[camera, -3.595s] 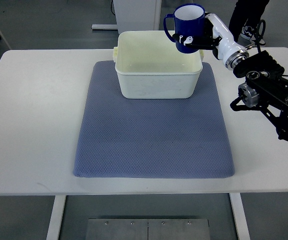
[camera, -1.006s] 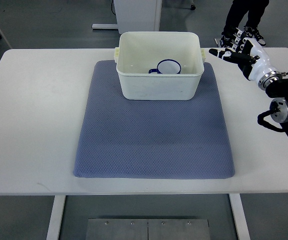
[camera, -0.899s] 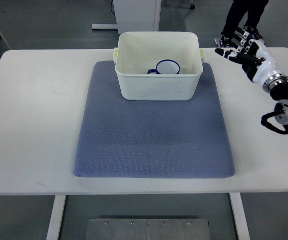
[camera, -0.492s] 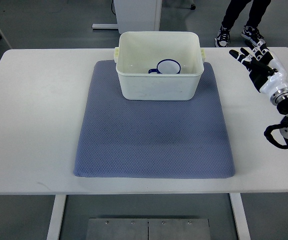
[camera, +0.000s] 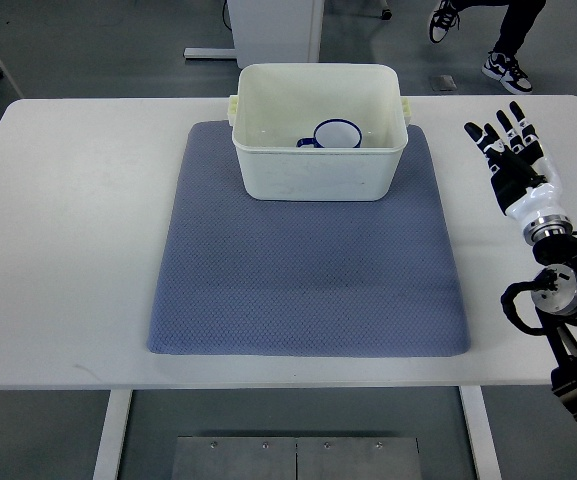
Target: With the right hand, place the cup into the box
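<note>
The right hand [camera: 513, 160] hangs over the counter's [camera: 68, 220] right side, fingers spread wide and holding nothing, well apart from the box [camera: 319, 130] on the mat [camera: 308, 280], where the cup [camera: 336, 134] sits inside.

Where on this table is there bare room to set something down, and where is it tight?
Free: the mat in front of the box, and the bare table left of the mat. The strip right of the mat is crowded by the open right hand. The box itself holds the cup, with room beside it.
</note>
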